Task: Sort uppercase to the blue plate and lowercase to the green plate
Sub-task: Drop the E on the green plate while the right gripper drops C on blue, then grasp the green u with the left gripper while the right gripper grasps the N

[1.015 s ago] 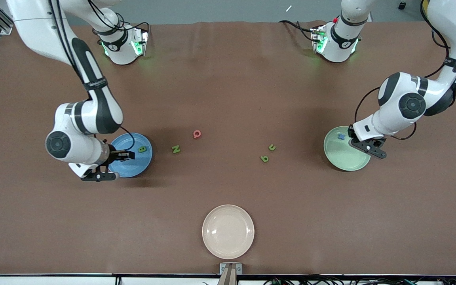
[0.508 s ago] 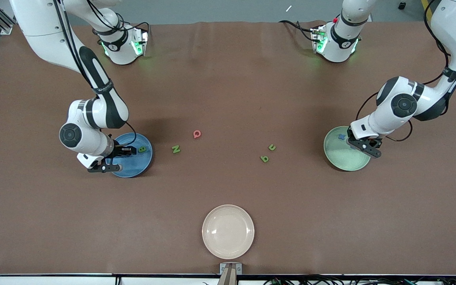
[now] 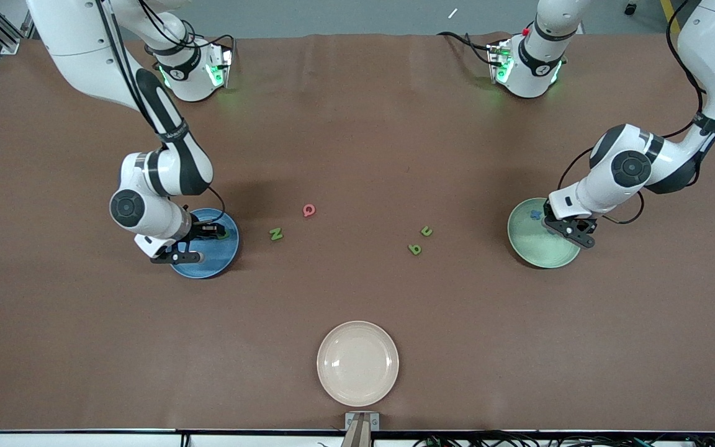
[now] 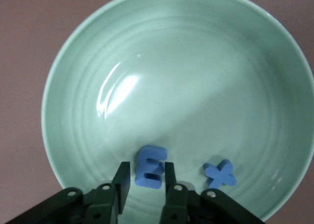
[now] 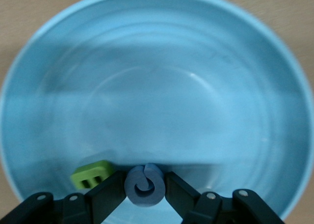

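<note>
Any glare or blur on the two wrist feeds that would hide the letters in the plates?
Left wrist view: a bright glare patch on the green plate, clear of the blue m and blue x, both sharp. Right wrist view: soft focus throughout; the blue plate shows faint banding, yet the blue C between the right gripper fingers and the green B stay readable.

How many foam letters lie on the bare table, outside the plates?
4. A green N and a red Q lie near the blue plate; two small green letters lie close together, nearer the green plate. An arm might hide more.
</note>
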You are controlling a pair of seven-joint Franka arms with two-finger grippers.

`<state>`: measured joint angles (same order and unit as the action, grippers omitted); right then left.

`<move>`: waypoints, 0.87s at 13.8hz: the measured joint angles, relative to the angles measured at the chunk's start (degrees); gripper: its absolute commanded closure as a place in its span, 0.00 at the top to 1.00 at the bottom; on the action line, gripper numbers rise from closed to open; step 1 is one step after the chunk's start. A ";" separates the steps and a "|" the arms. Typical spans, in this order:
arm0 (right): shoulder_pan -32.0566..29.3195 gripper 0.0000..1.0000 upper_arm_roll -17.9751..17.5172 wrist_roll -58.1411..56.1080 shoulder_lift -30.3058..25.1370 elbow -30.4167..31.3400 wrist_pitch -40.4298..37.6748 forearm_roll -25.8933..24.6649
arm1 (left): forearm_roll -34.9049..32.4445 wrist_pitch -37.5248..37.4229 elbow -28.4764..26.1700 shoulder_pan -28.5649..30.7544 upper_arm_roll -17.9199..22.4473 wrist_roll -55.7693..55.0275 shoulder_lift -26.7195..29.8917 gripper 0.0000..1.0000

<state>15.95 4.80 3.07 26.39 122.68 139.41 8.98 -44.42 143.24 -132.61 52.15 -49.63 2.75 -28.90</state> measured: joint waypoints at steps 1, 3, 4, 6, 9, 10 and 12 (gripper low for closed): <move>0.47 0.13 0.00 0.32 -0.05 0.01 -0.01 0.01 | -0.01 0.01 0.49 0.02 -0.19 0.00 -0.01 0.99; 0.42 0.33 0.13 0.33 -0.24 0.02 -0.01 0.02 | 0.02 -0.29 1.85 0.14 -2.67 -0.47 -0.03 0.99; 0.26 0.99 0.25 0.32 -0.33 0.02 -0.01 0.02 | 0.40 -1.72 3.01 0.15 -4.98 -2.58 -0.03 0.99; 0.07 1.00 0.42 0.26 -0.84 -0.46 -1.61 0.02 | 2.65 -7.04 6.61 -1.04 -10.20 -9.18 -0.04 0.99; -0.09 1.00 0.70 0.52 -2.78 -5.38 -12.25 0.04 | 7.08 -10.81 11.39 -9.49 -11.48 -19.35 -0.20 0.99; -0.19 1.00 0.79 1.26 -3.59 -7.70 -15.81 0.06 | 7.63 -10.94 12.33 -12.43 -11.42 -23.98 -0.75 0.99; -0.13 1.00 0.62 4.86 -5.23 -10.52 -19.16 0.25 | 7.87 -10.98 14.89 -18.34 -10.70 -35.18 -3.96 0.99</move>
<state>15.82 5.43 7.93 21.16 112.16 120.25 9.22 -36.55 132.27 -117.72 33.81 -60.33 -32.43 -32.86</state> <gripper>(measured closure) 0.000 0.004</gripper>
